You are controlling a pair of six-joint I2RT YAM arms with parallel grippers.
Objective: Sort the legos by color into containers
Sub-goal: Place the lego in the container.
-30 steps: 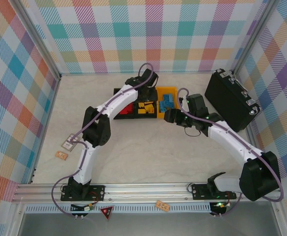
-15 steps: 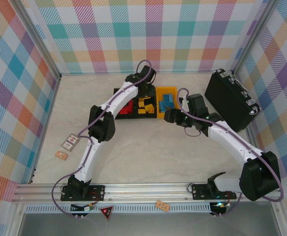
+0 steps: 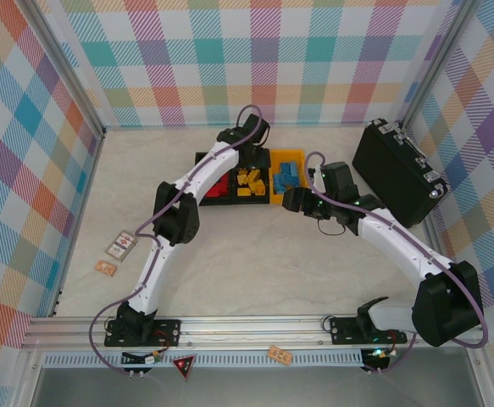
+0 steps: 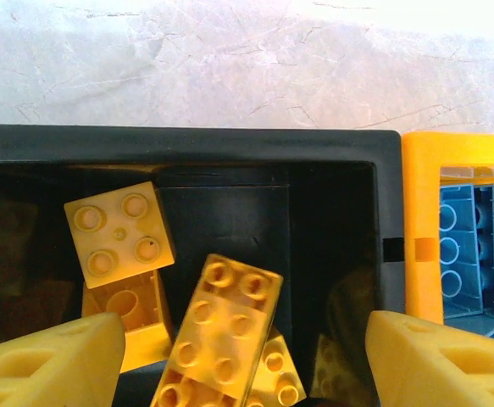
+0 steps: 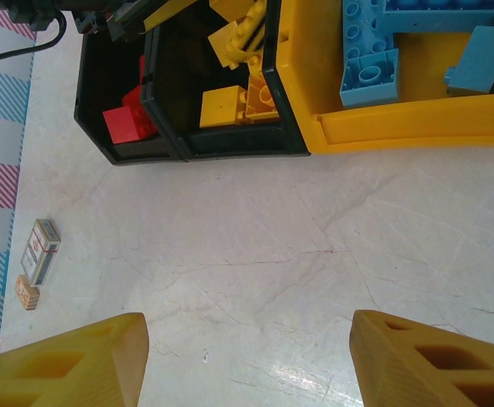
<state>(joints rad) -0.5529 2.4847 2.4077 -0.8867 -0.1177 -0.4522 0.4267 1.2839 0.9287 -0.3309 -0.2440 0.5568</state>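
Three joined containers stand in a row at the table's middle back. The left black bin [image 3: 217, 188] holds red legos [image 5: 130, 119]. Over the middle black bin [image 4: 230, 144] hangs my left gripper [image 4: 247, 365], open. A long yellow brick [image 4: 221, 331] lies tilted between its fingers [image 4: 52, 360], touching neither, on other yellow legos [image 4: 119, 233]. The yellow-orange bin [image 5: 399, 127] on the right holds blue legos [image 5: 369, 72]. My right gripper [image 5: 247, 365] stands open over bare table in front of the bins, nothing between its fingertips.
A large black hard case [image 3: 396, 170] lies at the right, close to the right arm. A small card [image 3: 121, 246] and a pale-orange tag [image 3: 105, 268] lie near the left wall. Another tag [image 3: 280, 354] sits on the front rail.
My left gripper's jaws have spread wider over the middle bin, and the long yellow brick now lies free among the yellow legos. The right arm has not moved.
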